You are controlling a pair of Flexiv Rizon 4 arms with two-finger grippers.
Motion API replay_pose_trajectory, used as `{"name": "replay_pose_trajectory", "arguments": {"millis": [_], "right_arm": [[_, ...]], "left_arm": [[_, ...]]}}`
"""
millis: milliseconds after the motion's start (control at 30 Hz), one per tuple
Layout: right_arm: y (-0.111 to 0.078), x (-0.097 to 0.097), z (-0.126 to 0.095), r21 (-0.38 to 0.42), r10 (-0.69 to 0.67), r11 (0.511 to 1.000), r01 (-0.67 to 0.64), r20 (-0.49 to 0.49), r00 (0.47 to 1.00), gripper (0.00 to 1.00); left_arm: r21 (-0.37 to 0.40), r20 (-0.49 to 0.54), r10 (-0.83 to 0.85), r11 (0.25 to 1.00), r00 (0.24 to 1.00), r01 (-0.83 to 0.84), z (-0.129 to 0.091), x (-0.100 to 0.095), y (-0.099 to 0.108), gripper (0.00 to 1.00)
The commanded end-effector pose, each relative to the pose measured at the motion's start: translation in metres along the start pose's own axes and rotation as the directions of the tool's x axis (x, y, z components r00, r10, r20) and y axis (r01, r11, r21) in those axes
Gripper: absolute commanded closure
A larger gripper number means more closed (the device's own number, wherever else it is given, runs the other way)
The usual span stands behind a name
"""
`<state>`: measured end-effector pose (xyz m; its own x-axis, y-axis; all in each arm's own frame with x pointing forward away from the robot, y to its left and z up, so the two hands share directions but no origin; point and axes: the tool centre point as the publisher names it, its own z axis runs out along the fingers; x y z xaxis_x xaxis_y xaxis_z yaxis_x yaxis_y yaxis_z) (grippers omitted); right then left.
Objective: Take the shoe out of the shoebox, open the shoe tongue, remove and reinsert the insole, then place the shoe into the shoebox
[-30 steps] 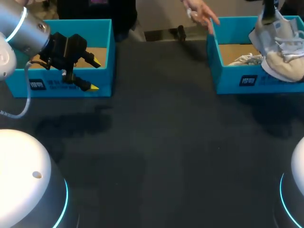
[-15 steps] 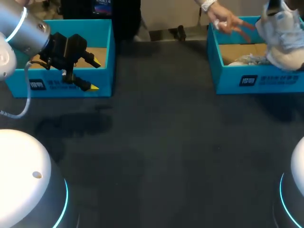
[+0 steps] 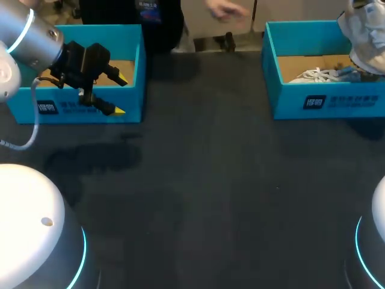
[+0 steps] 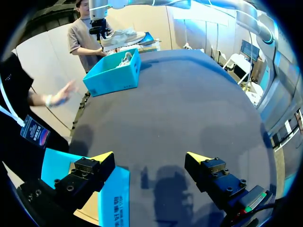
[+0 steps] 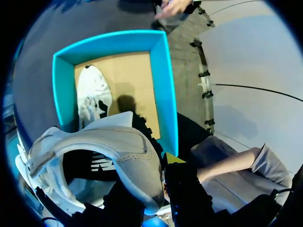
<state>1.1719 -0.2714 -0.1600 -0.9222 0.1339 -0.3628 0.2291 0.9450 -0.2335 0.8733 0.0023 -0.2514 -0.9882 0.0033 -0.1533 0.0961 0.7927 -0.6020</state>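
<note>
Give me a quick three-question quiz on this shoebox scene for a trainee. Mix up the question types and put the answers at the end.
1. True or false: the left end effector, near the left shoebox, is open and holds nothing.
2. Where is the lifted shoe? A: lying flat between the two boxes. B: gripped in the air above the right shoebox. C: inside the left shoebox.
3. Fill in: the number of shoes lying inside the right shoebox, such as the second shoe, is ____.

Key: 1 true; 2 B; 3 one.
</note>
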Motion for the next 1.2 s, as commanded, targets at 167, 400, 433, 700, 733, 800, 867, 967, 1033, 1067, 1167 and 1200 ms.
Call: {"name": "replay_pose_trajectory", "arguments": {"millis": [167,400,433,700,733,800,867,967,1033,1067,1167,1200], "right_arm": [[-0.019,-0.026,0.022,-0.005,0.015,1.000,-0.015,-0.040,0.999,1.00],[-0.034,-0.040,0.033,-0.010,0.035,0.999,-0.035,-0.054,0.998,1.00],[-0.033,-0.041,0.035,-0.013,0.035,0.999,-0.036,-0.058,0.998,1.00],[-0.032,-0.041,0.035,-0.012,0.035,0.999,-0.036,-0.055,0.998,1.00],[-0.032,-0.041,0.035,-0.012,0.035,0.999,-0.036,-0.055,0.998,1.00],[-0.032,-0.041,0.035,-0.012,0.035,0.999,-0.036,-0.055,0.998,1.00],[-0.032,-0.041,0.035,-0.012,0.035,0.999,-0.036,-0.055,0.998,1.00],[-0.032,-0.035,0.034,0.011,0.116,0.993,-0.115,-0.073,0.991,1.00],[-0.035,-0.028,0.031,0.039,0.248,0.969,-0.245,-0.088,0.965,1.00],[-0.038,-0.025,0.031,0.051,0.302,0.953,-0.298,-0.085,0.950,1.00],[-0.048,-0.019,0.027,0.140,0.430,0.898,-0.418,-0.076,0.900,1.00],[-0.051,-0.018,0.026,0.167,0.486,0.867,-0.470,-0.068,0.872,1.00]], "left_arm": [[-0.002,-0.001,0.000,1.000,1.000,0.000,0.000,0.000,0.000,0.00],[-0.002,-0.001,0.000,1.000,1.000,0.000,0.000,0.000,0.000,0.00],[-0.002,-0.001,0.000,1.000,1.000,0.000,0.000,0.000,0.000,0.00],[-0.002,-0.001,0.000,1.000,1.000,0.000,0.000,0.000,0.000,0.00],[-0.002,-0.001,0.000,1.000,1.000,0.000,0.000,0.000,0.000,0.00],[-0.002,-0.001,0.000,1.000,1.000,0.000,0.000,0.000,0.000,0.00],[-0.002,-0.001,0.000,1.000,1.000,0.000,0.000,0.000,0.000,0.00],[-0.002,-0.001,0.000,1.000,1.000,0.000,0.000,0.000,0.000,0.00],[-0.002,-0.001,0.000,1.000,1.000,0.000,0.000,0.000,0.000,0.00],[-0.002,-0.001,0.000,1.000,1.000,0.000,0.000,0.000,0.000,0.00],[-0.002,-0.001,0.000,1.000,1.000,0.000,0.000,0.000,0.000,0.00],[-0.002,-0.001,0.000,1.000,1.000,0.000,0.000,0.000,0.000,0.00]]}}
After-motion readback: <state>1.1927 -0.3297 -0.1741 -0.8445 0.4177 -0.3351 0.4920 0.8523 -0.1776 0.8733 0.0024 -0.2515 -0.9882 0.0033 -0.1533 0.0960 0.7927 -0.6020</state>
